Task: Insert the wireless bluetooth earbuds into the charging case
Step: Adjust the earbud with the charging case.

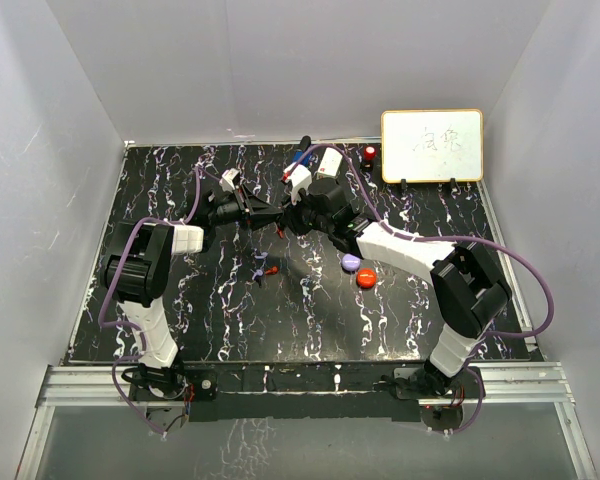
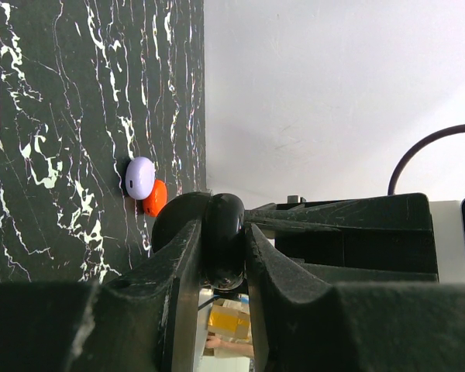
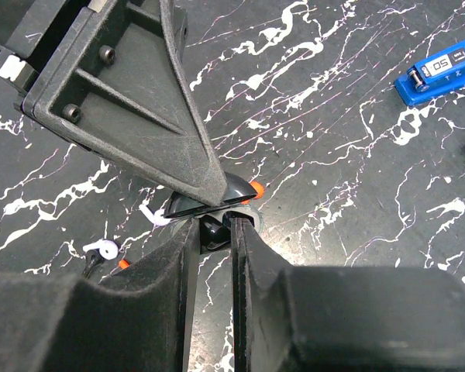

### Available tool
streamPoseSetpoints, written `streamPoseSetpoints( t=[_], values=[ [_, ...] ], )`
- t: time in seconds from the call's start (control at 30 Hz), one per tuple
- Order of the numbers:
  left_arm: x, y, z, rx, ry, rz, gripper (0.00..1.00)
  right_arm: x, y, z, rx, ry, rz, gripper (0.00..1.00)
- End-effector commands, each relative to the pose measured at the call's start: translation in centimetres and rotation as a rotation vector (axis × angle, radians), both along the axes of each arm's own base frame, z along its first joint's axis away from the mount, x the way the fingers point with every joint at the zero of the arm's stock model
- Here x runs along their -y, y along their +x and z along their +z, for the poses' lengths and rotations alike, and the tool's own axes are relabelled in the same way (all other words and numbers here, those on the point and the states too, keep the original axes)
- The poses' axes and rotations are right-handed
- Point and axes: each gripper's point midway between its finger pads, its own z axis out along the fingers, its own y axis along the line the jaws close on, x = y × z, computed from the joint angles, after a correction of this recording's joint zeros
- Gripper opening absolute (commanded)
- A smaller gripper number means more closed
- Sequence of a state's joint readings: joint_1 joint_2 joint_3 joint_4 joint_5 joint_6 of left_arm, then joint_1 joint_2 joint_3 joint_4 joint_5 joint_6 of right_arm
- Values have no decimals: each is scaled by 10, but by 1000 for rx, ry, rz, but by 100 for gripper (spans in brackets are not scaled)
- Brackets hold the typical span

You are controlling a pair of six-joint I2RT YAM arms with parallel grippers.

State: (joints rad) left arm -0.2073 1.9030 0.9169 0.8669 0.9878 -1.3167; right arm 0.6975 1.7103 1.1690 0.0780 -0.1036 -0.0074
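Left hand [image 2: 223,234] pinching black case [image 2: 226,213] | right hand [image 3: 215,232] apparently pinching it too; earbuds [image 1: 271,268] lie apart

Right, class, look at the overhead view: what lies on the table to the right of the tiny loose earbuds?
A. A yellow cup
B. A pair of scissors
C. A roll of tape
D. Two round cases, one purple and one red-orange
D: a purple case and a red-orange case lie side by side on the black marbled table.
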Motion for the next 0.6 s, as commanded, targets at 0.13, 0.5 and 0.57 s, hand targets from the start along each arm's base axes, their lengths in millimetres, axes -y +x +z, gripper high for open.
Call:
streamPoseSetpoints(
  t=[0.13, 0.5, 0.57],
  values=[
    [4, -1, 22, 63, -24, -31, 0, 3, 11, 49, 127, 64, -27, 11],
    [5, 2, 14, 41, -41, -28, 0, 11, 9, 67, 173, 81, -51, 11],
    [6, 2, 14, 38, -44, -29, 0, 11, 9, 68, 178, 80, -54, 10]
  ],
)
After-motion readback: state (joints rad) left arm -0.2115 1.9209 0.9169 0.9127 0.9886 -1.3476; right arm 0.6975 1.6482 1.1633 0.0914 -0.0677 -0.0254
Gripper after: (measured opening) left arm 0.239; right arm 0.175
